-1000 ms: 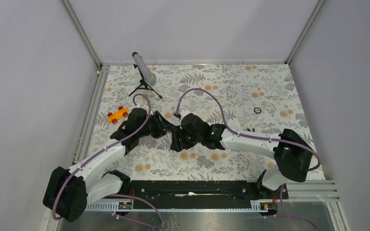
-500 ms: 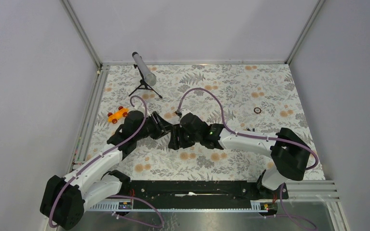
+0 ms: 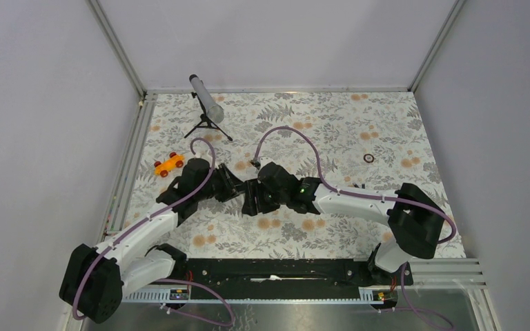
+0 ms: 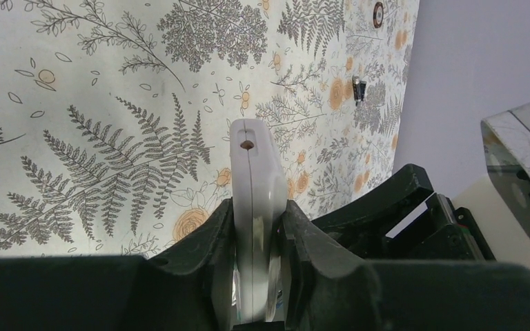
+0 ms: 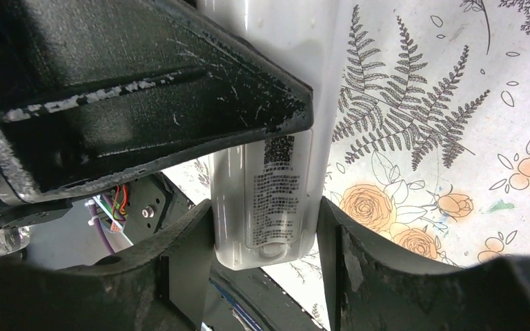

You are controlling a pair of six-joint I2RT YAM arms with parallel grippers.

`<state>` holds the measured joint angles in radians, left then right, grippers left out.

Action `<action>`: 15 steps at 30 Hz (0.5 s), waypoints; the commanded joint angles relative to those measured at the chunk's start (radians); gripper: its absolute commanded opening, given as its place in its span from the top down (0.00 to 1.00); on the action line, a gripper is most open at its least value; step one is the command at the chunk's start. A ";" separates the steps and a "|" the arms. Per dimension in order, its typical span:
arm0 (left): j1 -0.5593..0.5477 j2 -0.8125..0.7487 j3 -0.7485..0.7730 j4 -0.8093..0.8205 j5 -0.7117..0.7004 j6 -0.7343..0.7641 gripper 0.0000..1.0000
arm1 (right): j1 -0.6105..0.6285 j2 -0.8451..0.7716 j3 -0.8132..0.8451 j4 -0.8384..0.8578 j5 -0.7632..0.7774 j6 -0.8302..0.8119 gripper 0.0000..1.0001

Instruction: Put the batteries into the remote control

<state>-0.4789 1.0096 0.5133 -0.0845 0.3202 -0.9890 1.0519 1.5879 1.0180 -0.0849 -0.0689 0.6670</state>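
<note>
The white remote control stands edge-on in my left gripper, whose jaws are shut on its broad faces. In the right wrist view the remote's back, with a printed label, sits between the fingers of my right gripper, which press on its two long edges. Both grippers meet over the middle of the mat, left gripper and right gripper; the remote is hidden between them there. Two small dark batteries lie on the mat further right.
A thin black ring lies at the right of the flowered mat. An orange toy car and a grey tube on a black tripod stand at the back left. A metal rail borders the left edge.
My left arm has shifted slightly toward the right arm and back. The remote stays held between both grippers; the right arm has barely moved.
</note>
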 commanded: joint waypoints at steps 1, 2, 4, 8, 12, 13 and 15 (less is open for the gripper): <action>-0.003 -0.044 0.056 0.020 -0.012 0.065 1.00 | -0.021 -0.054 0.018 0.015 -0.003 0.009 0.35; -0.003 -0.052 0.056 0.019 -0.018 0.085 1.00 | -0.030 -0.071 0.004 0.016 -0.012 0.015 0.25; -0.003 -0.070 0.056 0.021 -0.034 0.134 1.00 | -0.057 -0.135 -0.053 0.056 -0.052 0.020 0.10; -0.003 -0.108 0.045 0.052 -0.021 0.214 1.00 | -0.158 -0.329 -0.239 0.233 -0.155 0.128 0.04; -0.003 -0.141 0.017 0.172 0.046 0.231 1.00 | -0.238 -0.485 -0.360 0.322 -0.182 0.298 0.19; -0.003 -0.145 0.010 0.200 0.058 0.229 1.00 | -0.239 -0.499 -0.371 0.338 -0.185 0.323 0.24; -0.003 -0.150 0.000 0.255 0.087 0.223 1.00 | -0.239 -0.512 -0.386 0.381 -0.215 0.384 0.33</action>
<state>-0.4789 0.8906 0.5156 -0.0238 0.3359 -0.7994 0.8139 1.1091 0.6594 0.1490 -0.2077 0.8845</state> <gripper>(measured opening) 0.251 0.733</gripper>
